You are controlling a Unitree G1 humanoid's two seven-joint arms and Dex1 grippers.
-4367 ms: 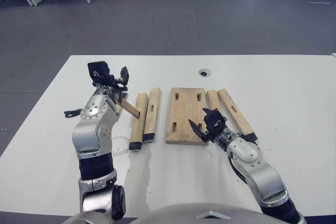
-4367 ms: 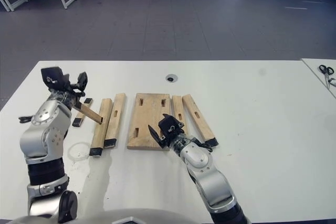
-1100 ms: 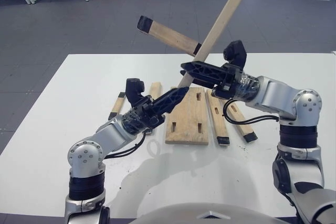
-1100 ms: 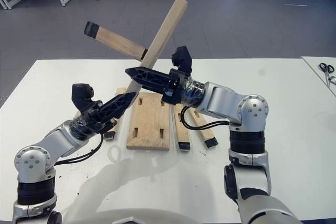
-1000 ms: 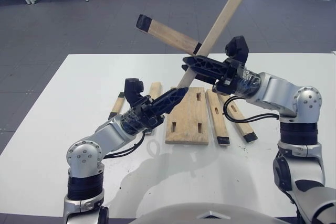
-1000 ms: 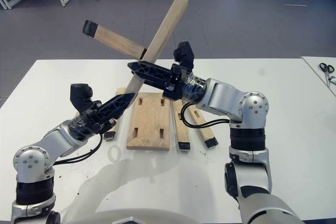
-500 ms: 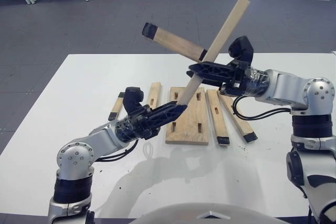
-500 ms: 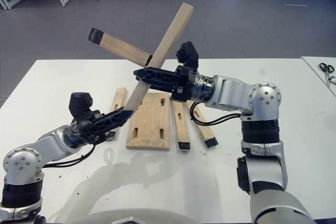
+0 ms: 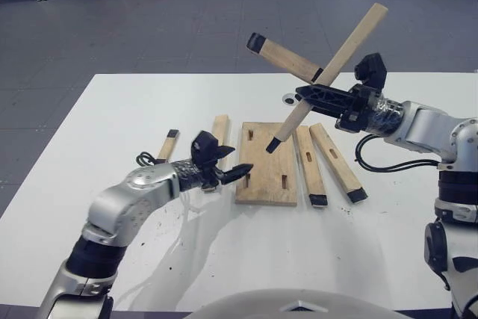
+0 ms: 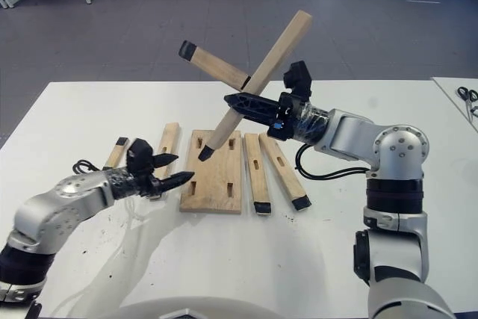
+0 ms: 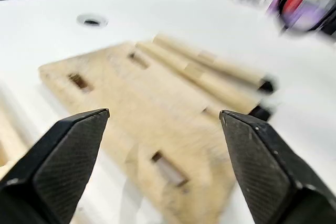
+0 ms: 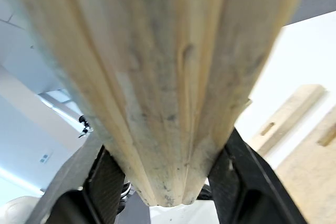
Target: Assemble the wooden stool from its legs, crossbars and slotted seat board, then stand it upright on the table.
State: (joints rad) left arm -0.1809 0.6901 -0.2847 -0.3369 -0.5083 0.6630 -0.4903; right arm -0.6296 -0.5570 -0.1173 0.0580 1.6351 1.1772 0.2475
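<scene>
The slotted seat board (image 9: 267,163) lies flat near the middle of the white desk (image 9: 388,244), its four slots facing up. Above it hangs a crossed pair of wooden pieces. The long leg (image 9: 340,48) slants steeply, and its black-capped lower end sits clear above the board's far half. A second capped piece (image 9: 282,56) crosses it near its middle and points up and toward the robot's left.

The right end effector (image 9: 302,95) is clamped on the long leg just below the crossing. In the right wrist view its dark fingers (image 12: 105,182) press on both sides of the wood.

Two more legs (image 9: 308,166) (image 9: 337,162) lie side by side on the desk just right of the board, black caps toward the robot. Left of the board lies another leg (image 9: 219,128), partly hidden. A short crossbar (image 9: 167,146) lies farther left.

The left end effector (image 10: 184,166) hovers low at the board's left edge, fingers spread apart and empty, pointing across the board.

Beyond the board, a round cable hole (image 9: 288,98) is set in the desk.
</scene>
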